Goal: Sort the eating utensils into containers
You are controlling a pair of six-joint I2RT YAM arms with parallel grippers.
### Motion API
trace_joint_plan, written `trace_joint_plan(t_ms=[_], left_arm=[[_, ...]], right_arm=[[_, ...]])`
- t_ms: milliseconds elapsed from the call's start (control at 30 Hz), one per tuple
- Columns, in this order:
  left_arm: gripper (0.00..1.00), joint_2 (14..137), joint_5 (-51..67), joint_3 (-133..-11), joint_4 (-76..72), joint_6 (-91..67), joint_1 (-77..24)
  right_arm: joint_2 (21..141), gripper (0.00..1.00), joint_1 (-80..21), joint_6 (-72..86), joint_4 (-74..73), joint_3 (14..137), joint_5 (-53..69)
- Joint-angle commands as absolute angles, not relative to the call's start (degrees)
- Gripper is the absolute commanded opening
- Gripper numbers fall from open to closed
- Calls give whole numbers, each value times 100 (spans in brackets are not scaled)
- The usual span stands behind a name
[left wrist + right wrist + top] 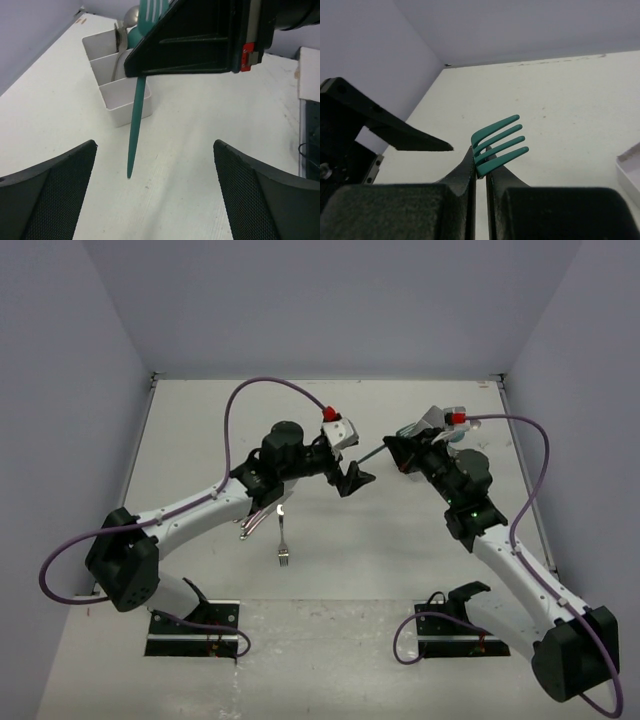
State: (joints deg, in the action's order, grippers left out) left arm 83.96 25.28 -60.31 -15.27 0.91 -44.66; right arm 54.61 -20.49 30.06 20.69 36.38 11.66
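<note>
The green fork (497, 145) sits in the middle of the right wrist view, with its prongs pointing up and to the right. The right gripper (480, 169) is pinched tight on it, just under the prongs. In the left wrist view the fork's long handle hangs down the middle. The white box (125, 107) with three parts is at the upper left, and a silver spoon (131, 16) stands in it. The left gripper (155, 146) has its fingers wide apart and holds nothing. In the top view a silver fork (283, 545) lies on the table (400, 540), just left of the middle.
</note>
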Motion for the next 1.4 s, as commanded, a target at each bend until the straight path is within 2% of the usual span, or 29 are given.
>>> trace_joint_plan(t_ms=[0,133,300,667,1200,1267,1367], left_arm=[[100,8165,1838,-6179,-1389,412,-4430],[100,8025,1371,-5968,-1433,343,-4158],[100,7989,1328,-5757,-1336,53,-3271],[100,7893,264,-5467,-1020,316,-2980],[100,8033,229,-5476,-976,396,-2795],[100,8033,193,-5475,-958,378,-2786],[100,8033,185,-5476,-923,352,-2795]], right_arm=[[5423,0,-2013,2568,1863,3973,28],[5589,0,-1899,2295,1784,4095,-1061],[6124,0,-1504,2118,1767,4420,-2195],[6987,0,-923,1749,1969,4851,-2795],[7954,0,-914,1634,1767,5186,-2804],[7928,5,-914,1705,1767,5124,-2778],[7761,21,-932,1871,1766,4940,-2436]])
